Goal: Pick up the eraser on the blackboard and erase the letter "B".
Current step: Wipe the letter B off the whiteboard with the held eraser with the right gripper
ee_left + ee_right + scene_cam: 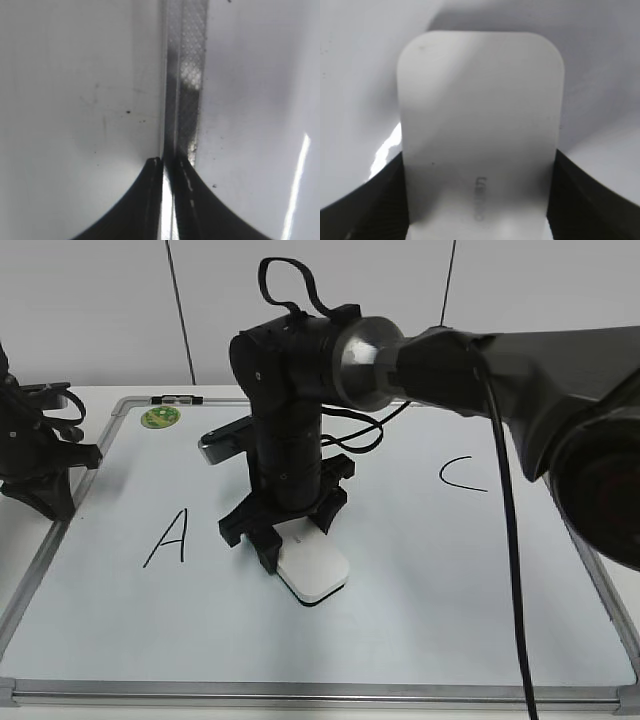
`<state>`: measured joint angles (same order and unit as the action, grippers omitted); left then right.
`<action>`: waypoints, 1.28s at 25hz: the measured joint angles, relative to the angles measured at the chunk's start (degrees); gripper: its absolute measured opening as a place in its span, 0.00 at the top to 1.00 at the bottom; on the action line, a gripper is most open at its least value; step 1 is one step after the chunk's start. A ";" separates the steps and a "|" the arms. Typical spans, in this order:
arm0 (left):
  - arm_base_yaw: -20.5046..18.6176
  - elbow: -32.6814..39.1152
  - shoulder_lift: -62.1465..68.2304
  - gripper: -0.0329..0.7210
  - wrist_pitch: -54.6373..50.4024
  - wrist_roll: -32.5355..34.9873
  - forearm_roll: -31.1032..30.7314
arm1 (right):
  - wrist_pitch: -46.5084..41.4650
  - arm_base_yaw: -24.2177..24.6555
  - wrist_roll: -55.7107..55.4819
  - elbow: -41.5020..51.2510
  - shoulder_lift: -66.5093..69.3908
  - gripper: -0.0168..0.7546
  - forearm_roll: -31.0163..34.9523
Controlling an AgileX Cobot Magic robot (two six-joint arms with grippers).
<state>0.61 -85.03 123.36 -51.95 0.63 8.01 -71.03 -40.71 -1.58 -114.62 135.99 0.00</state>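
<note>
The white eraser [314,573] lies flat on the blackboard [400,610], a white board with a silver frame, between the black A [168,537] and the black C [462,474]. My right gripper [292,540] stands over it from above with a finger against each long side; in the right wrist view the eraser [480,125] fills the space between the fingers [479,200]. The letter "B" does not show; the right arm and eraser cover the middle of the board. My left gripper [50,495] is shut and empty over the board's left frame [187,80], its fingers [169,167] together.
A round green sticker [160,417] sits at the board's far left corner. The right arm's thick black body and cable [510,540] cross the right side of the exterior view. The board's near frame [300,693] runs along the bottom.
</note>
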 joint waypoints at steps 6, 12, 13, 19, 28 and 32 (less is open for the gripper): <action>0.00 0.00 0.00 0.87 -0.22 0.00 0.00 | 0.00 -0.33 -1.75 0.00 0.07 0.31 -2.76; 0.00 -0.10 0.10 0.88 -0.43 0.00 -0.11 | 0.00 -0.33 -1.89 0.00 0.07 0.31 -2.89; 0.00 -0.10 0.10 0.89 -0.43 0.00 -0.19 | 0.00 -0.33 -1.89 0.00 0.07 0.31 -2.91; 0.00 -0.10 0.10 0.89 -0.54 0.10 -0.19 | 0.00 -0.33 -1.89 0.00 0.07 0.31 -3.50; 0.00 -0.10 0.10 0.89 -0.62 0.10 0.26 | 0.00 1.36 -2.28 0.00 0.07 0.31 -3.52; 0.00 -0.10 0.10 0.89 -0.76 0.10 0.40 | 0.00 2.61 -2.39 0.00 0.07 0.31 -3.52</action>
<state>0.61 -85.13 123.46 -52.70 0.73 8.42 -71.03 -38.09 -3.98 -114.62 136.05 -3.52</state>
